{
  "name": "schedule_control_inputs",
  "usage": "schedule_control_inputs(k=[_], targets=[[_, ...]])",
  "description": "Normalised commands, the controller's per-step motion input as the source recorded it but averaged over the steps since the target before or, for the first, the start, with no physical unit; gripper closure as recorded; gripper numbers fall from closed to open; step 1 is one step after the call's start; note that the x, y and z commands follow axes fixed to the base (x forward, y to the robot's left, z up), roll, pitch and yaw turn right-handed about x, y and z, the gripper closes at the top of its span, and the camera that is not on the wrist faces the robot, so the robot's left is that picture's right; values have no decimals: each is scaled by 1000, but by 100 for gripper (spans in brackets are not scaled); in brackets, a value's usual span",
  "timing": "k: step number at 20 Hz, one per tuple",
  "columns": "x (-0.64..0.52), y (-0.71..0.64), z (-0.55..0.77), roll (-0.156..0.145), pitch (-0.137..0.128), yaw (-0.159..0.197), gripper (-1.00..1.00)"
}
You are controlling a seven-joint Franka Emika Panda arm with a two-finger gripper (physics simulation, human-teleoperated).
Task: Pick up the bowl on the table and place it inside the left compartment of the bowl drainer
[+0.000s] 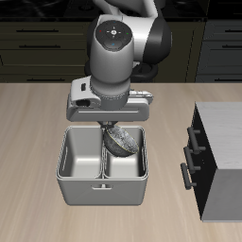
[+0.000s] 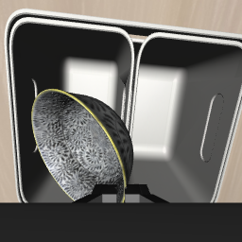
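The jaws are clamped on the rim of the bowl (image 1: 122, 142), which hangs tilted above the bowl drainer (image 1: 102, 192) near its divider, so it should be centred over the left compartment (image 2: 76, 95) and lowered before release.

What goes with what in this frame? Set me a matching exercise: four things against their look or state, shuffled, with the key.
Things:
1. bowl
2. bowl drainer
3. cabinet
4. table

Look or state:
a. light beige wood grain
b. dark, with bar handles, standing beside the drainer
c. tilted, lifted above the wells
d. grey metal, two wells and a small front handle

Pairs: 1-c, 2-d, 3-b, 4-a
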Motion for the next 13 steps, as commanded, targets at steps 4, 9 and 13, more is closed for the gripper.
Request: schedule_control_inputs(k=[4,9,13], targets=[[39,-40,44,15,-12,10,-100],[3,53,70,14,-5,11,-100],[5,42,78,8,-9,20,-100]])
